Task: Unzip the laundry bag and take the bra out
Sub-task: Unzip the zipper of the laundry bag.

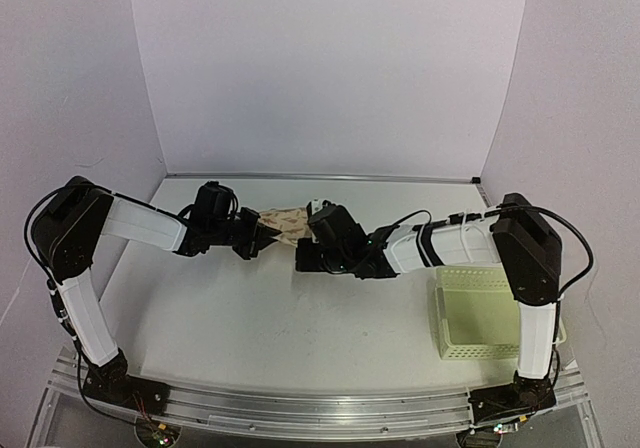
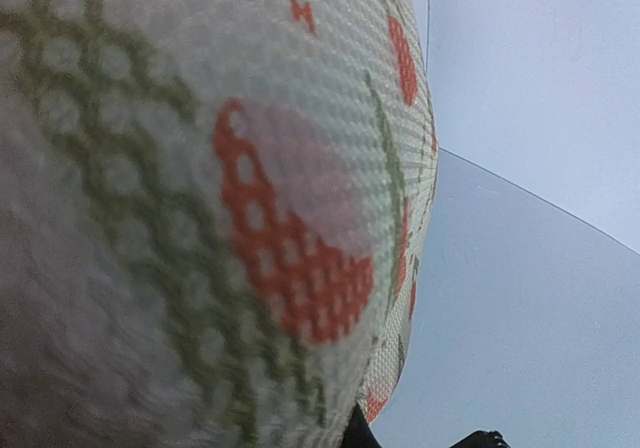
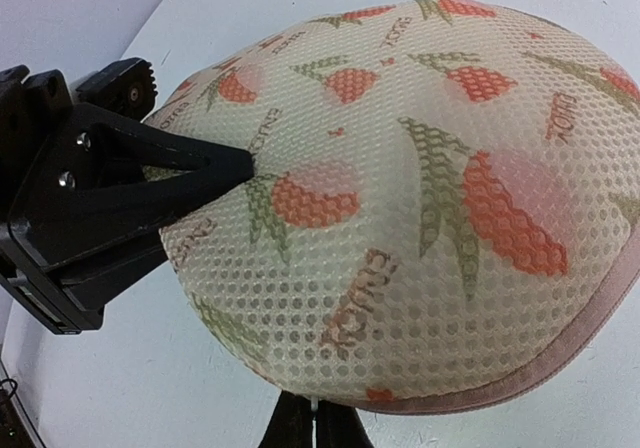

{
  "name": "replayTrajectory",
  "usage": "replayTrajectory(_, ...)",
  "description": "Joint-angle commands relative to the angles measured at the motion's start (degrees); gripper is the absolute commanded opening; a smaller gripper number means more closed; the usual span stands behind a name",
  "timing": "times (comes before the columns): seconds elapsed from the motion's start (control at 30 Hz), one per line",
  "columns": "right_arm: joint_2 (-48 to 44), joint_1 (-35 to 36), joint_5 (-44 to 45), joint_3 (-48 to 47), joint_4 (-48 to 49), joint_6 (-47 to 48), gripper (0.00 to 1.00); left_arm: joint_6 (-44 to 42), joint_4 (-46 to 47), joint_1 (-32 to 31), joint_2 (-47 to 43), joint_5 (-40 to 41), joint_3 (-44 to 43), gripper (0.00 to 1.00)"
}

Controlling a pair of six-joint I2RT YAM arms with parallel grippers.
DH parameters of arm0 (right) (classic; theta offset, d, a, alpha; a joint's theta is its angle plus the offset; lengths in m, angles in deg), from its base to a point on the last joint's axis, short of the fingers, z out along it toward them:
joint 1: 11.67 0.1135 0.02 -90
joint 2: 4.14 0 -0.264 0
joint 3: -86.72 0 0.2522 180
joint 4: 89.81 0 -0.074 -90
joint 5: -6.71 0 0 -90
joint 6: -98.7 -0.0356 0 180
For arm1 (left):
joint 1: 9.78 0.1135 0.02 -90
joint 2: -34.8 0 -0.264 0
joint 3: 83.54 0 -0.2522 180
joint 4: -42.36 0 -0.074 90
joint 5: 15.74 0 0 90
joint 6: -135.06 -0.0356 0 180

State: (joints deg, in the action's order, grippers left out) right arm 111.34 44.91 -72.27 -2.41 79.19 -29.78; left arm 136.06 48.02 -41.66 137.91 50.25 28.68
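The laundry bag (image 1: 287, 222), a domed beige mesh pouch with red and green leaf print, is held up above the table between my two grippers. My left gripper (image 1: 262, 234) is shut on the pouch's left end; in the right wrist view its black fingers (image 3: 205, 166) pinch the mesh. The mesh (image 2: 250, 228) covers about the left two-thirds of the left wrist view. My right gripper (image 3: 314, 410) is shut at the bag's near pinkish edge (image 3: 520, 383), with a small pale tab between its fingertips. From above it (image 1: 303, 256) sits at the bag's right side. The bra is hidden.
A pale yellow-green lattice basket (image 1: 480, 313) stands at the right, beside the right arm's base. White walls close the table at the back and both sides.
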Motion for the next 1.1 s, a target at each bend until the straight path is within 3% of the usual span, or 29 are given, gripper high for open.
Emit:
replayTrajectory(0.0, -3.9, 0.1, 1.7, 1.2, 0.4, 1.2, 0.00, -2.2, 2.6, 0.1, -3.4, -1.5, -3.0, 0.00)
replayTrajectory(0.2, -7.9, 0.1, 0.8, 4.6, -0.8, 5.3, 0.00, -3.8, 2.6, 0.1, -2.7, -3.4, -3.5, 0.00)
replayTrajectory(0.73, -15.8, -6.6, -17.5, 12.2, -4.0, 16.2, 0.00, -11.1, 2.6, 0.1, 0.0, -11.4, -4.9, 0.00)
replayTrajectory(1.07, -20.6, -10.2, -20.1, 12.7, -11.3, 21.8, 0.00, -15.4, 2.5, 0.1, 3.5, -17.4, -6.7, 0.00)
